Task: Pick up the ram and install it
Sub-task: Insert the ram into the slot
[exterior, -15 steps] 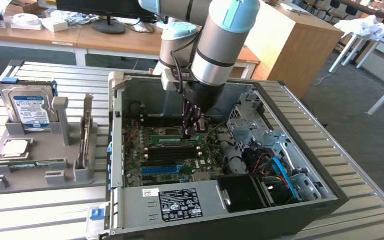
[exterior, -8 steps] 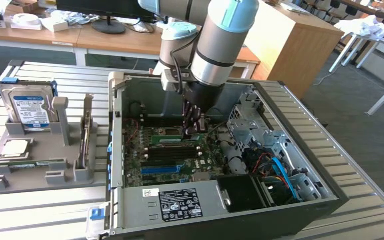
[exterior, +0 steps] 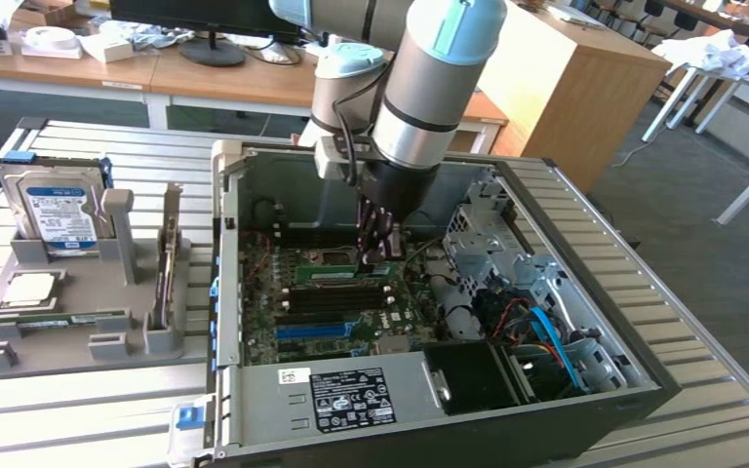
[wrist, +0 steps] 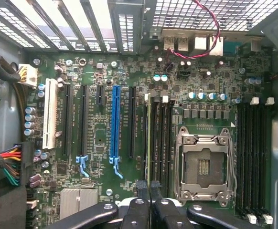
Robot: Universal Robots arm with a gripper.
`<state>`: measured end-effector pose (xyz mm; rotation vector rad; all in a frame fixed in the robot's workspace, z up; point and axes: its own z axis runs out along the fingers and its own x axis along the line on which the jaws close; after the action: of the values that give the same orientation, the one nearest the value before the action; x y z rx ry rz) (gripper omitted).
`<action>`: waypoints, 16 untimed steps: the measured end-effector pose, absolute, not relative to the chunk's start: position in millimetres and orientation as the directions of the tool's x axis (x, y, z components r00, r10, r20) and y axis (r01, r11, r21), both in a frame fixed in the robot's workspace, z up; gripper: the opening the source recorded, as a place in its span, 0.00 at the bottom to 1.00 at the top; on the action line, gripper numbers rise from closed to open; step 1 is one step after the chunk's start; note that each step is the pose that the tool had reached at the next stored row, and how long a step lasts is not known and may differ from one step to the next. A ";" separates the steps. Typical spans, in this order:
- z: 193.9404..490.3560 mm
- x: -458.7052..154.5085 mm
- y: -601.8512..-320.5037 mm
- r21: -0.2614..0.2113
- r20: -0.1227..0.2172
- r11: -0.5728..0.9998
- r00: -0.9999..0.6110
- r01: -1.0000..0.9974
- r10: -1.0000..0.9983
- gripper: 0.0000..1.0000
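Where the gripper [exterior: 377, 257] sits: we see it deep inside the open computer case [exterior: 518, 429], hanging from the arm [exterior: 427, 88] with its tips down at the motherboard [exterior: 299, 314].
Gripper state: narrow; in the wrist view the 2 fingertips [wrist: 142, 192] stand almost together, with only a slit between them.
Ram [wrist: 148, 138]: edge-on and upright above the memory slots, running straight away from the gripper [wrist: 150, 193]. Its near end meets the slit between the tips. They pinch it.
Ram from outside: the ram [exterior: 329, 274] shows as a green strip just beside the tips, toward the exterior view's left.
Next to the gripped end: empty black slots [wrist: 164, 138], then the open processor socket [wrist: 205, 164]; on the ram's other side, a long blue slot [wrist: 114, 121].
Well apart from the gripper: a grey holder [exterior: 82, 283] outside the case, toward the exterior view's left, carrying an upright hard drive [exterior: 52, 210] and a square silver processor [exterior: 30, 290].
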<state>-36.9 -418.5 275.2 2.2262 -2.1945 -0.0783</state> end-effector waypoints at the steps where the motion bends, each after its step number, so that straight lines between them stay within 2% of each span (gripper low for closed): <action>1: 275.2 -36.9 -418.5 0.046 -0.025 -0.015 0.014 -0.999 -1.000 0.12; 16: 263.7 -36.8 -418.6 0.046 -0.025 -0.015 0.014 -0.999 -1.000 0.12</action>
<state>-36.8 -418.6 263.7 2.2263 -2.1943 -0.0782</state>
